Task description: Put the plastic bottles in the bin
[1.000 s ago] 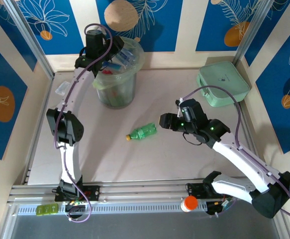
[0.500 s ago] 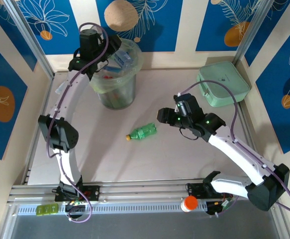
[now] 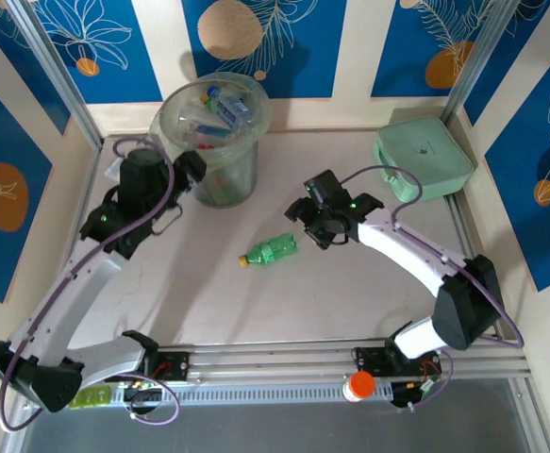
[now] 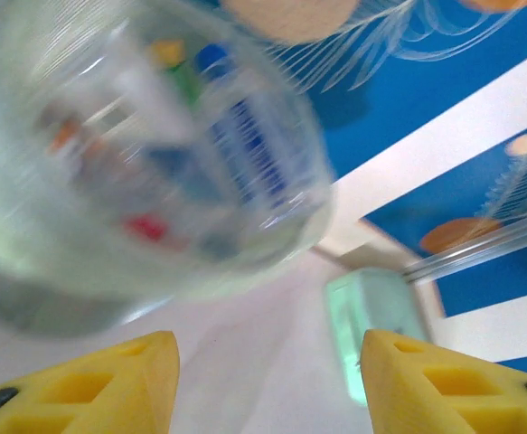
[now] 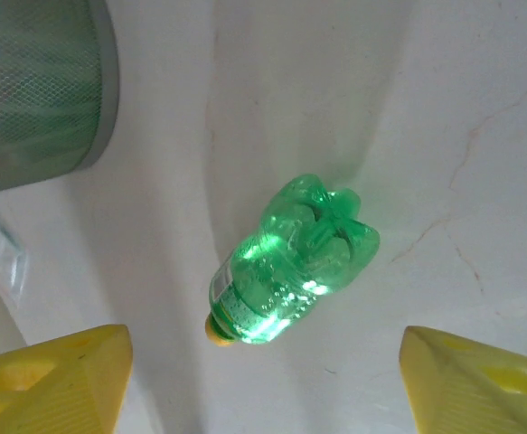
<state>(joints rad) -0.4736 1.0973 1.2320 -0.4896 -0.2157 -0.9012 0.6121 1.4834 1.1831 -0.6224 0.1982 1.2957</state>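
Observation:
The bin [image 3: 216, 132] stands at the back left of the table with several plastic bottles inside, among them a clear one with a blue label [image 3: 229, 106]. One green plastic bottle with a yellow cap [image 3: 271, 250] lies on its side mid-table. My right gripper [image 3: 308, 226] hovers just to its right and above it, open. From the right wrist, the green bottle [image 5: 290, 262] lies between and ahead of the wide-apart yellow fingers of the right gripper [image 5: 263, 380]. My left gripper [image 3: 190, 175] is beside the bin's left wall, open and holding nothing. The left wrist view shows the bin [image 4: 136, 154] blurred above the left gripper [image 4: 268, 380].
A mint-green case [image 3: 423, 158] lies at the back right. A flat clear packet [image 3: 116, 168] rests at the far left by the wall. An orange-capped item [image 3: 359, 385] sits on the front rail. Walls enclose the table on three sides.
My left arm has drawn back from above the bin and dropped beside it, without the clear bottle it held there. My right gripper has moved left toward the green bottle and opened wider.

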